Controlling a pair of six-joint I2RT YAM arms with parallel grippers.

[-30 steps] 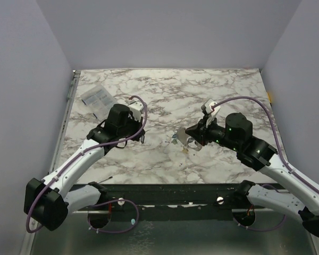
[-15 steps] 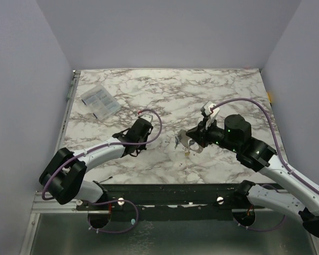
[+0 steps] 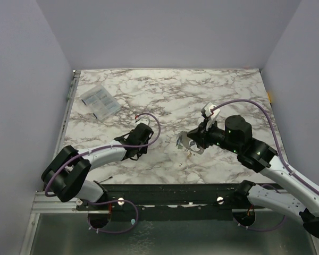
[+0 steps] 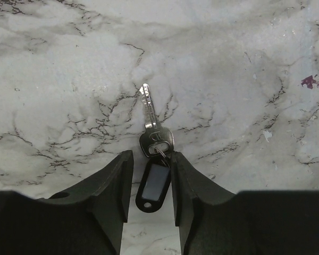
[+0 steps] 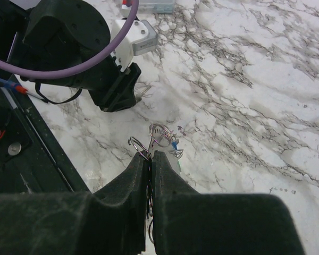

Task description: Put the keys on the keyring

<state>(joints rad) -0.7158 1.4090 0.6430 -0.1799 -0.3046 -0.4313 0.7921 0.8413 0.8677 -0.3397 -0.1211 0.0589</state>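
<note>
Fingers of the left end effector rest low on the worktop, spread apart on either side of a dark tag. The tag is ringed to a silver key lying flat with its blade pointing away. The right end effector is pinched together on the wire keyring, with small keys, one blue-headed, bunched just beyond its tips. A clear plastic packet lies well apart at the far left.

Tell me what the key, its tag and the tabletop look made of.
Key: bright silvery metal, glinting along the blade. Tag: probably glossy black plastic with a paler window. Tabletop: marble-patterned, grey-veined white; stone or laminate, unclear.
</note>
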